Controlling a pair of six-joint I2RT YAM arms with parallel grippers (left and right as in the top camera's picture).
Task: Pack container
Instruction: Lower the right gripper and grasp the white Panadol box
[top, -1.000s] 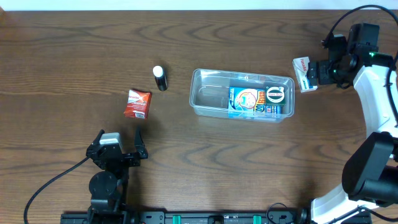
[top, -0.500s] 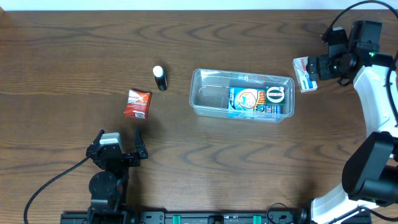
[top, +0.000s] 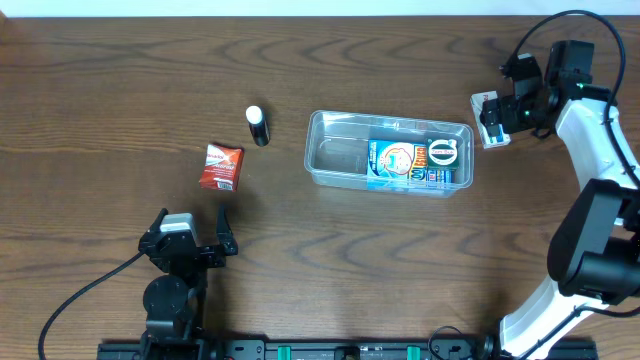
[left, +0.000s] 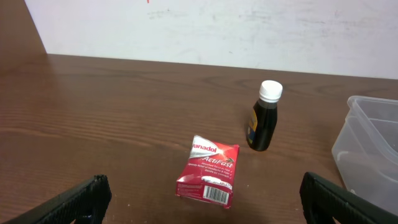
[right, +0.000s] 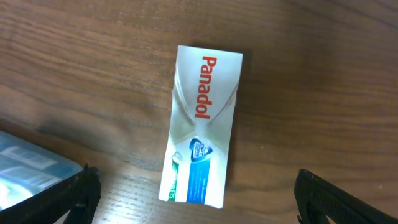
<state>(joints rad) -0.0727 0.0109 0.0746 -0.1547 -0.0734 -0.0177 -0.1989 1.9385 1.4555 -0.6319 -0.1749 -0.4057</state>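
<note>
Container (top: 335, 155) sits on the bench (top: 120, 80) a little right of the middle in the overhead view, long side running left to right. Its right half holds a blue packet (top: 394, 163) lying flat and a square dark green box with a white oval label; its left half is bare. Left of it, well apart, a small dark bottle (top: 260, 127) with a white cap stands near a red packet (top: 220, 166). The left tool (top: 190, 228) rests at the near edge with its fingers spread wide and nothing between them. The right tool (top: 505, 110) hangs over a white box (top: 488, 105) just beyond the container's right end

From the left wrist, the red packet lies flat between the wide-open fingertips but farther off, touching neither. The bottle stands upright behind it, and a corner of the clear container shows at the right edge

From the right wrist, the white box, marked Panadol, lies flat on the wood between the two fingertips, which stand far apart and clear of it. That tool grips nothing. A corner of the container shows at lower left, near the box but apart from it
</note>
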